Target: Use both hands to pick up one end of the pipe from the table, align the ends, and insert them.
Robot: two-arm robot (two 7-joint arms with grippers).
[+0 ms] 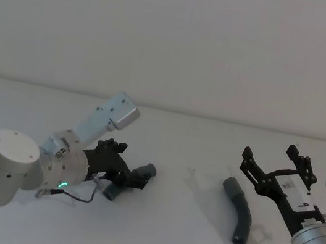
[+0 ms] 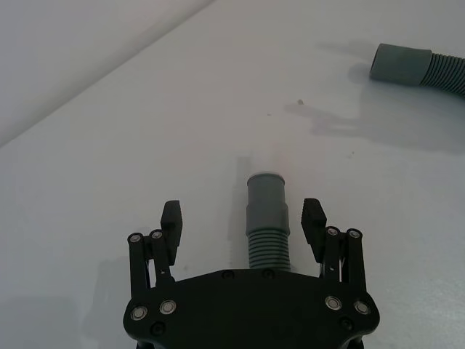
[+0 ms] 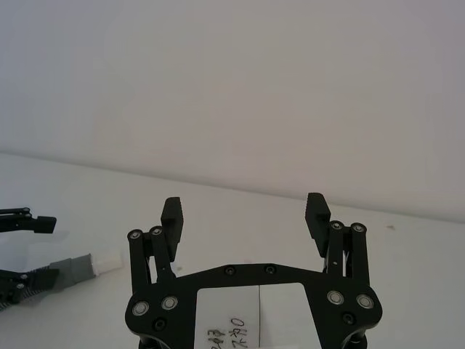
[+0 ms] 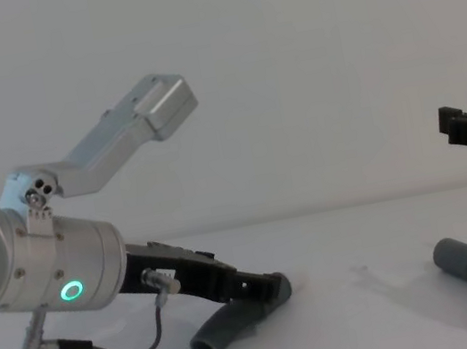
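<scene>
Left gripper (image 2: 242, 212): low over the desk (image 1: 181, 238) at about 8 o'clock in the head view. Its jaws stood wide, one on each side of the left hose piece (image 4: 229, 327), with clear gaps to the ribs. They gripped nothing.
Left hose piece: flat on the desk between those jaws, its cuff (image 2: 266, 200) pointing away from the wrist toward 2 o'clock. The right wrist view showed a white tip (image 3: 109, 259) on that cuff.
Right gripper (image 3: 245, 207): raised at about 4 o'clock, jaws spread wide and empty.
Right hose piece (image 1: 240, 211): curved on the desk at roughly 7 o'clock from the right gripper in the head view, apart from it. Its cuff (image 2: 398, 63) faced the left piece, well apart from it.
Containers: only the cuffs could receive anything. I could not tell whether they were clear inside.
Step, as judged: the left grasp was about to be made and the right approach was not begun.
Risk: closing on the ribs so near the cuff might roll or kick the piece sideways, since it lay loose on a smooth desk.
Risk: the curved right piece might pivot if it were pinched off-centre, leaving the ends skewed for insertion.
Risk: a low descent might drive the fingertips into the desk.
</scene>
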